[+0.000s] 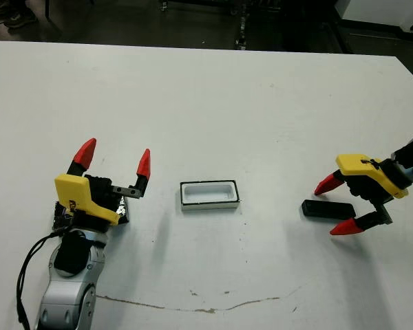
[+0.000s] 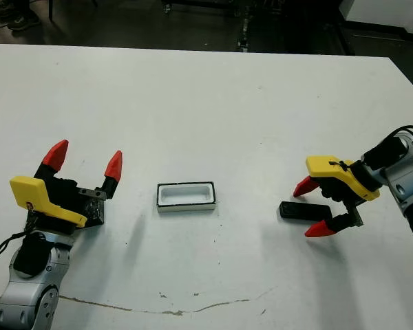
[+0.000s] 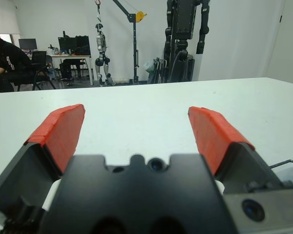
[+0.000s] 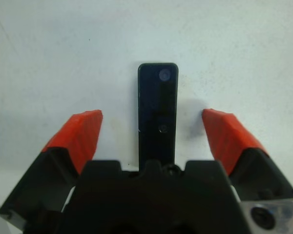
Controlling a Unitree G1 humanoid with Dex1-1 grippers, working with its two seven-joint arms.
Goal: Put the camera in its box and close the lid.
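Camera [image 1: 328,209] lies flat on tabletop [image 1: 213,103]; I've got right jaws [image 1: 337,206] wide, straddling it for pickup; left jaws [image 1: 115,159] wide too.

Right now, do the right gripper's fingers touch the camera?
Apart. In the right wrist view, the camera lies between the open fingers of the right gripper, with bare white table showing on both sides.

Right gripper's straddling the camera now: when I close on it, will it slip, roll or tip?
The camera looks like a rigid flat bar lying on the table, so rolling or tipping seems unlikely. Its faces look smooth, so it may slip. The right gripper is open with fingers on both long sides; closing should trap it.
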